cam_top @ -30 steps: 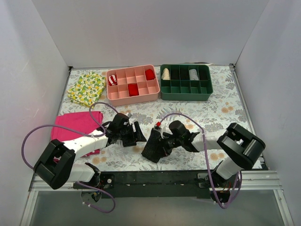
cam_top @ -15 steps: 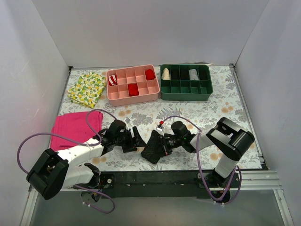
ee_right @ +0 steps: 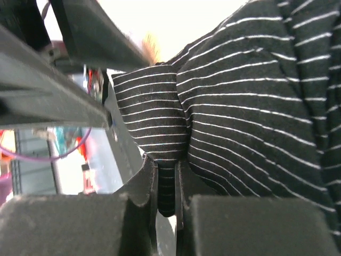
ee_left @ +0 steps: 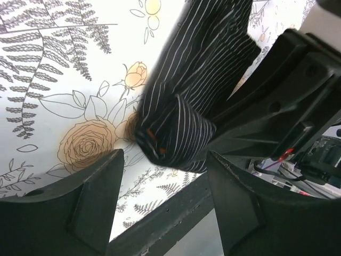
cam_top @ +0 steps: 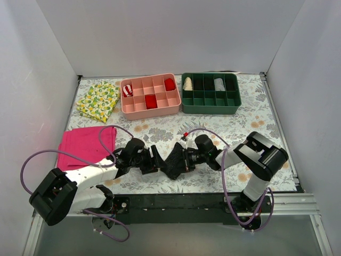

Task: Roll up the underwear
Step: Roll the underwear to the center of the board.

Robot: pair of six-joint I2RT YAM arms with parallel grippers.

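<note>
Your right tool [ee_right: 166,184] is pinched on a fold of the soft black thin-striped fabric underwear [ee_right: 256,106]. Your left tool [ee_left: 164,160] gapes around its bunched end. It sits mid-front on the floral tabletop [cam_top: 160,128]. It looks limp and light, so take thick folds, never single edges.

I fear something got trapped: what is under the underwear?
Only the floral table cover shows around the underwear; beneath it is hidden by the fabric. The right gripper pinches a fold.

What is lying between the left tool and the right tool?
The striped black underwear, in the top view; the right tool pinches a fold.
</note>
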